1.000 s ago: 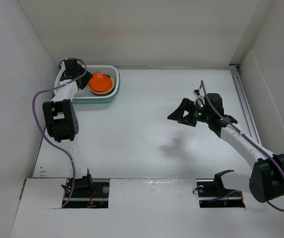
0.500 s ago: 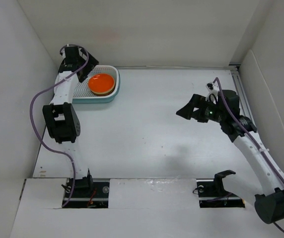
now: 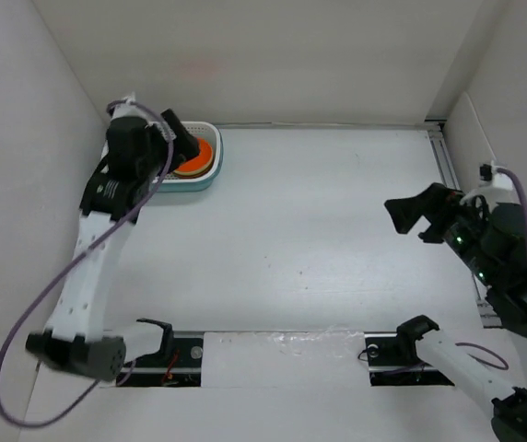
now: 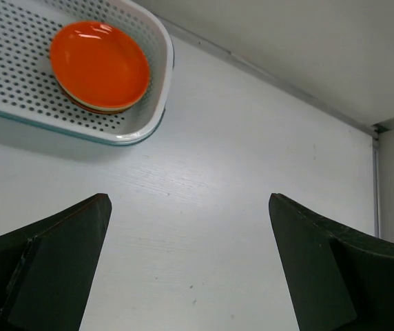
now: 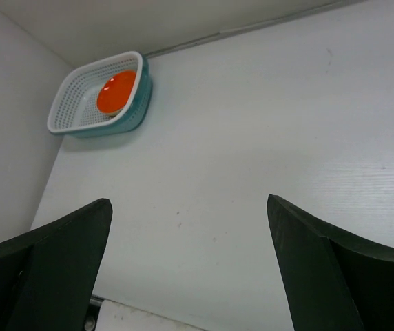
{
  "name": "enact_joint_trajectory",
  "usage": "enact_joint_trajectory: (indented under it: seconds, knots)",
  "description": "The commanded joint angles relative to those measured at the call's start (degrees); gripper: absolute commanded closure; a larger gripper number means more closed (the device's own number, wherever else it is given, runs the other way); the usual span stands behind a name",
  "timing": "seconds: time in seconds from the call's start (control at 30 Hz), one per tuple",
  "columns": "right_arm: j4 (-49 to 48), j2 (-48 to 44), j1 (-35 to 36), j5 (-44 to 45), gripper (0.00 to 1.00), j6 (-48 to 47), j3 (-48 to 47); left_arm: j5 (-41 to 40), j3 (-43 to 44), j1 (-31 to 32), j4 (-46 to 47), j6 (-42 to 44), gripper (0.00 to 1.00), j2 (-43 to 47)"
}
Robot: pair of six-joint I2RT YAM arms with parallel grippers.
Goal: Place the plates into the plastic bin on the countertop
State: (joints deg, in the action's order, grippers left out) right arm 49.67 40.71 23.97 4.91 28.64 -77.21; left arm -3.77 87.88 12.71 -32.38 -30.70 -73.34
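Note:
The plastic bin (image 3: 206, 177) stands at the far left of the countertop (image 3: 291, 230). An orange plate (image 3: 204, 155) lies on top of a stack of plates in its right half. In the left wrist view the bin (image 4: 138, 127) and the orange plate (image 4: 99, 63) show, with beige and dark rims under it. The right wrist view shows the bin (image 5: 80, 127) and plate (image 5: 116, 91) far off. My left gripper (image 3: 182, 143) is open and empty, raised above the bin's near side (image 4: 189, 201). My right gripper (image 3: 411, 219) is open and empty, high at the right (image 5: 189, 203).
White walls close in the countertop on the left, back and right. A metal rail (image 3: 450, 170) runs along the right edge. The arm bases and a raised white ledge (image 3: 282, 345) sit at the near edge.
The left arm has lifted up from the bin. The right arm has swung right and up. Both grippers stay open and empty.

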Motion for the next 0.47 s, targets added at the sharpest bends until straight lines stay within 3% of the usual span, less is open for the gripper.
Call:
enact_joint_trajectory:
  seconds: [0.0,0.23,0.3,0.43]
  knots:
    - [9.2,-2.5,0.4,6.9,0.00,-3.1,-4.3,-0.8,-9.4,-2.1,-0.8,3.8,0.00,12.8]
    - [13.8,-4.7,0.9,8.0,0.00,-3.6,-8.7,1.0,-22.9,-2.1,-1.3,4.6,0.00,37.6]
    - [14.4,-5.2,0.9,8.0,0.00,-3.6,-9.3,-1.8,-25.3,-2.1,-2.0,4.6,0.00,43.4]
    - [14.4,-5.2,0.9,8.0,0.00,-3.6,-9.3,-4.6,-28.1,-2.1,-4.3,4.6,0.00,46.8]
